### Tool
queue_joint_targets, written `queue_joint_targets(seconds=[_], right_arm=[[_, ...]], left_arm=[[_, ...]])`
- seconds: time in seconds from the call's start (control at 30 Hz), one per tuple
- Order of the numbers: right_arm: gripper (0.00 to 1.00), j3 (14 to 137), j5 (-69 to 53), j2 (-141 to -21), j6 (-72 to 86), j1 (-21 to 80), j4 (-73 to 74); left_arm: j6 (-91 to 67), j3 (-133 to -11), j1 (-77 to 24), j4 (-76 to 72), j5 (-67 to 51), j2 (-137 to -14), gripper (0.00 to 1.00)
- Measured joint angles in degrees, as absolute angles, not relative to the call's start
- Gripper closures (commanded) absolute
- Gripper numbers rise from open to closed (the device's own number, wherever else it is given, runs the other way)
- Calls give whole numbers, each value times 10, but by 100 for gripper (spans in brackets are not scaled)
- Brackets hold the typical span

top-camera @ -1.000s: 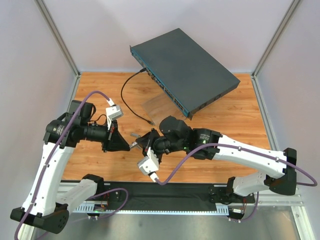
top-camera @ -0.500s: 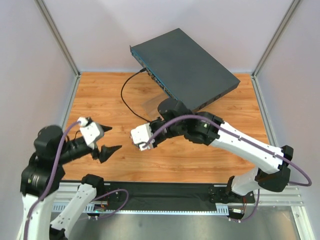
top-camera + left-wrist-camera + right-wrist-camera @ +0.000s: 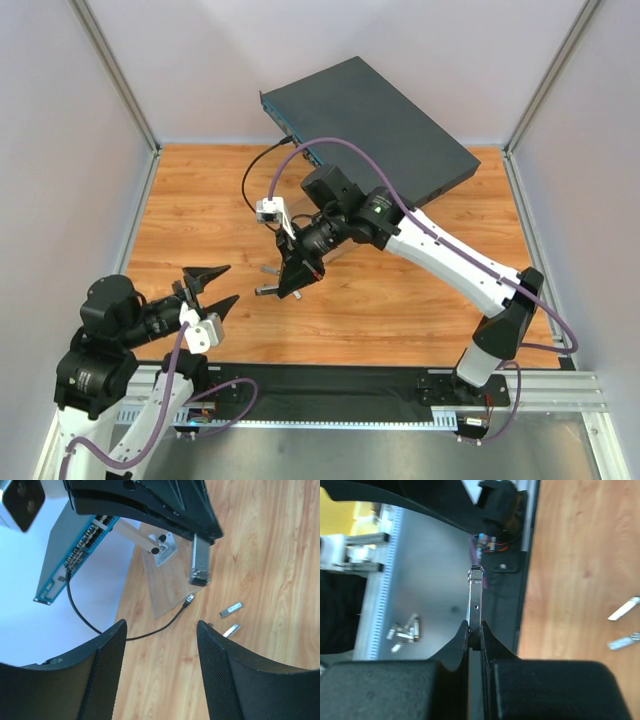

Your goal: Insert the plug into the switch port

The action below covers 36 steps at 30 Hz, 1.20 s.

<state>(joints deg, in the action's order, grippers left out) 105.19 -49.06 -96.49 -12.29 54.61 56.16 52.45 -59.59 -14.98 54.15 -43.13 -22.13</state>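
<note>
Switch (image 3: 370,140): lies at the far side, its teal port face angled toward my left arm's side, well apart from my right gripper (image 3: 290,278). Right jaws are pinched tight on the plug (image 3: 476,597), a slim silver module jutting past the fingertips. Left gripper (image 3: 161,626): spread wide, empty, high near its base.

Step in hand, as I judge it: passing the plug to my left gripper. The next move calls for closing my left gripper on the plug, then letting go with my right.

Not readable: which ports are free. The plug's rear end is hidden between my fingers.
</note>
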Motion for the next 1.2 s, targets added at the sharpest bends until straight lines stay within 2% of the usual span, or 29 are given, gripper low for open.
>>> queue_joint_targets(seconds=[0.27,0.47,0.93,1.2], right_arm=[[100,994,-591,-966,100,518,457],[100,991,-614,-992,197,490,399],[100,991,-636,-1011,282,491,346],[100,991,-640,-1012,289,490,340]], left_arm=[[630,-593,-150,542,-447,-264,46],[645,-594,-150,555,-461,-286,43],[595,-614,-170,544,-464,-354,54],[569,-616,-201,528,-446,-376,69]])
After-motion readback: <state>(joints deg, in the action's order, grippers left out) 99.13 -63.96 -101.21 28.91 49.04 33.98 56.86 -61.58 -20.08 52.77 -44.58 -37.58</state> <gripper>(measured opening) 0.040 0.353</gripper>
